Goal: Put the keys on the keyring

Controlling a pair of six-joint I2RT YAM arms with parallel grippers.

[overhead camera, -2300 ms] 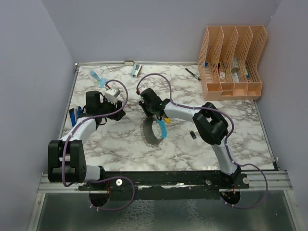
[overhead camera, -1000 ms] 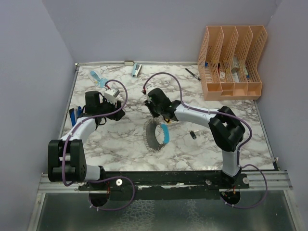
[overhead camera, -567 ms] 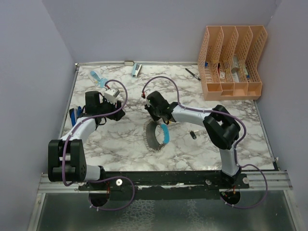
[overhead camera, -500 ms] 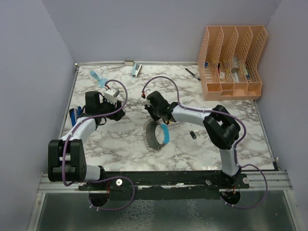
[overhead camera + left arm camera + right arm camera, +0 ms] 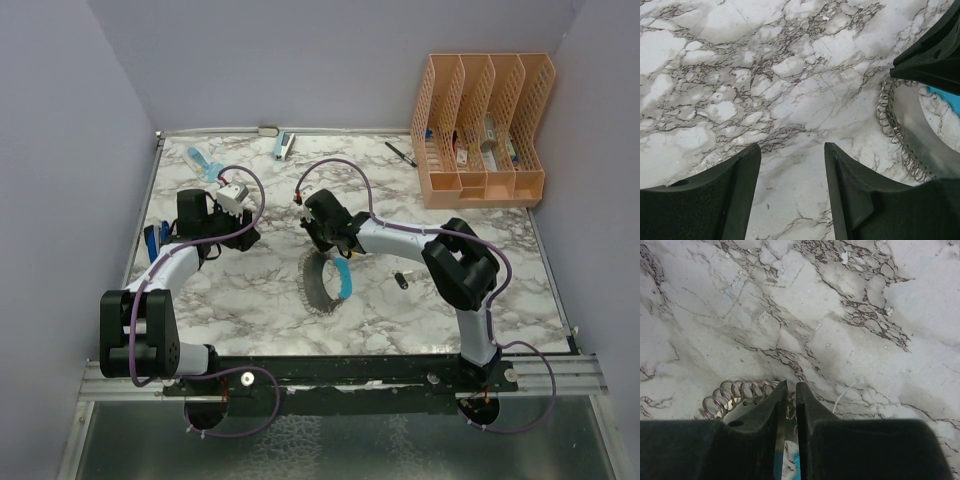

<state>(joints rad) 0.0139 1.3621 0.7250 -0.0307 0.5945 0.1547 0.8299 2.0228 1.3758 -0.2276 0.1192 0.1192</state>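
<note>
The keyring (image 5: 312, 290), a gray loop with a coiled wire edge and a light-blue section (image 5: 343, 279), lies flat at mid-table. My right gripper (image 5: 327, 246) is down at its far edge. In the right wrist view the jaws (image 5: 791, 386) are pressed almost together on the ring's thin band, and the wire coils (image 5: 735, 392) fan out to the left. One small black key (image 5: 400, 279) lies loose on the marble to the right of the ring. My left gripper (image 5: 246, 234) hovers open over bare marble (image 5: 792, 150), left of the keyring (image 5: 912, 131).
An orange file organizer (image 5: 482, 128) stands at the back right, with a black pen (image 5: 402, 153) beside it. A blue-handled tool (image 5: 204, 160) and a small blue-and-white item (image 5: 284, 146) lie along the far edge. A blue object (image 5: 150, 243) sits by the left edge.
My right gripper has shifted slightly at the keyring's far edge and its jaws have narrowed onto it. The left arm has not moved.
</note>
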